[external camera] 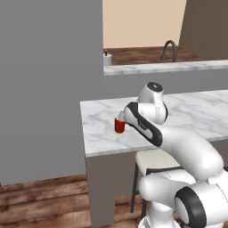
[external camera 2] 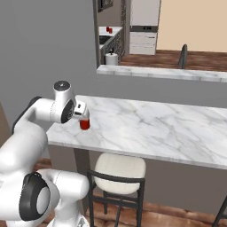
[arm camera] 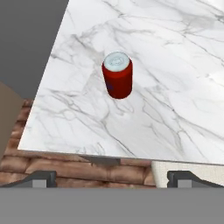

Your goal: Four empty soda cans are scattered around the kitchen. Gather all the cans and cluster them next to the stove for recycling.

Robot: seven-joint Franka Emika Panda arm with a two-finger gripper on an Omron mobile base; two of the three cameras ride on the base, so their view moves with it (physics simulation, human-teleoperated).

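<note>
A red soda can (arm camera: 117, 75) with a silvery top is seen standing upright on the white-grey marble counter (arm camera: 175, 87), near the counter's end that meets the grey wall (external camera: 49, 89). Whether anything is inside the can cannot be told, as its top is closed. The gripper (arm camera: 112, 179) is held above and just short of the can, not touching it; its two dark fingertips (arm camera: 41, 178) are spread wide apart with nothing between them. In the right base view the can (external camera 2: 84, 123) is shown just below the hand, and in the left base view it (external camera: 119, 126) is partly covered by the arm. A cream-seated stool (external camera 2: 119, 167) is tucked under the counter's edge. Two more small red cans (external camera 2: 108, 29) are seen on a far counter, well apart from the arm. A dark faucet (external camera: 169, 49) rises behind the raised ledge.
</note>
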